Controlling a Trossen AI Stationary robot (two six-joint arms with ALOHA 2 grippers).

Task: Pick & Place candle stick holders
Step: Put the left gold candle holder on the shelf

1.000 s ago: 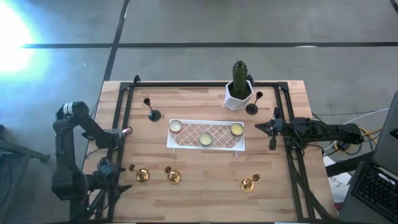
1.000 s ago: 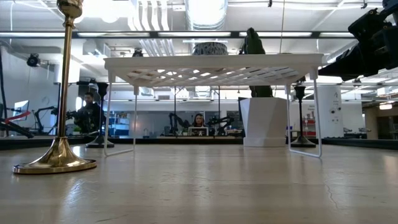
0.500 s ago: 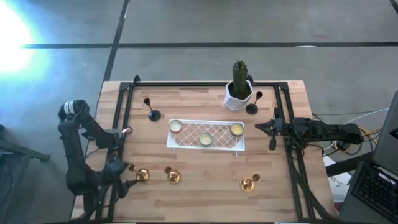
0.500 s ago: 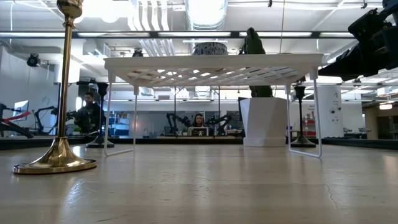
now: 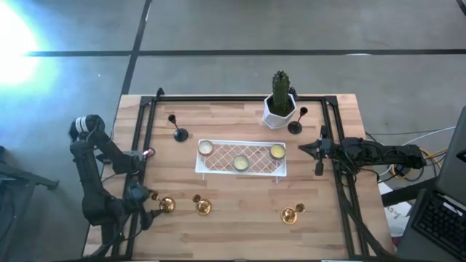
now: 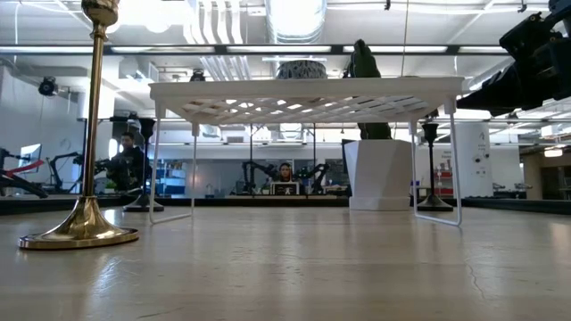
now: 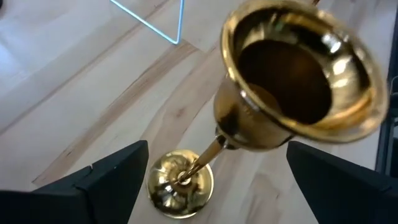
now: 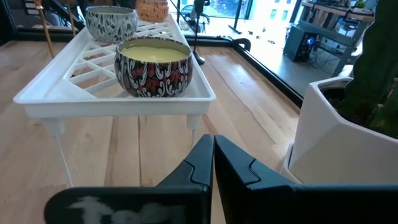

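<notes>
Left gripper (image 7: 211, 180): fingers spread wide, poised over the leftmost shiny brass candle stick holder (image 7: 280, 106), standing upright on the pale wooden table (image 5: 240, 204) near its front left corner. Right gripper (image 8: 212, 158): fingers pressed together, empty, beside the white lattice tray (image 8: 74, 93).

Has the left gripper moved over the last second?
Yes. The left gripper has slid inward from the table's left edge toward the leftmost gold holder, fingers open around its cup.
</notes>
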